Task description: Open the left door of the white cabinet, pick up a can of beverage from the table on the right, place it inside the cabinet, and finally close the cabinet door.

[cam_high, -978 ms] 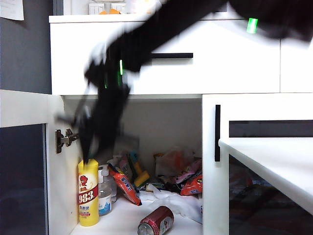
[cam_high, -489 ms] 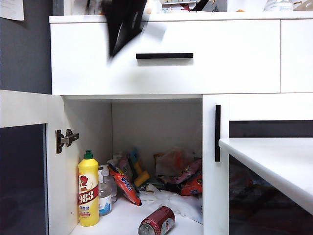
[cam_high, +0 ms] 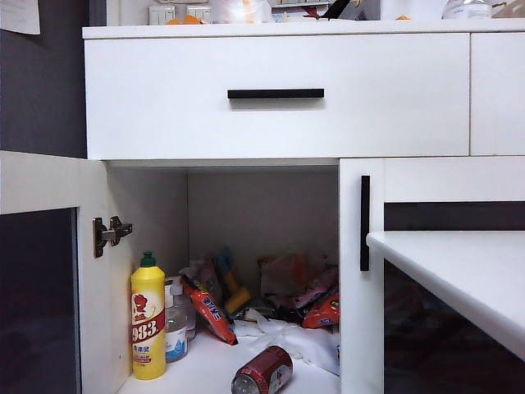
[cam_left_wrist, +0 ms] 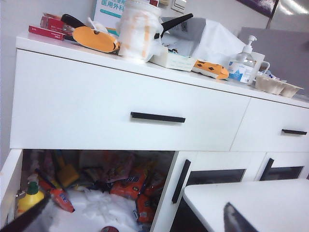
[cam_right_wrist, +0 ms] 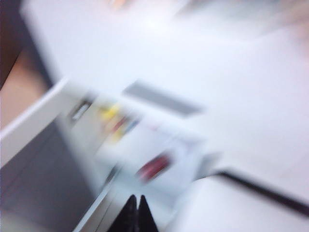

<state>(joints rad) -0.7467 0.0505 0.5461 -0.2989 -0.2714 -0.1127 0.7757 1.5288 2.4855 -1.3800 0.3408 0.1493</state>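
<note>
Left door (cam_high: 41, 271) of the white cabinet (cam_high: 279, 98) swung wide open. Can of beverage (cam_high: 262, 371) lying on its side on the cabinet floor, near the front, close to the yellow bottle (cam_high: 148, 316) marked "983". Only closing the door left, it seems. Next move: get behind the open door and push it shut. Left gripper (cam_left_wrist: 135, 220) up high, well away from the cabinet, fingers spread wide, holding nothing. Right gripper (cam_right_wrist: 136, 212) pinched shut and empty, its view very blurry. Table (cam_high: 459, 271) bare on the right
</note>
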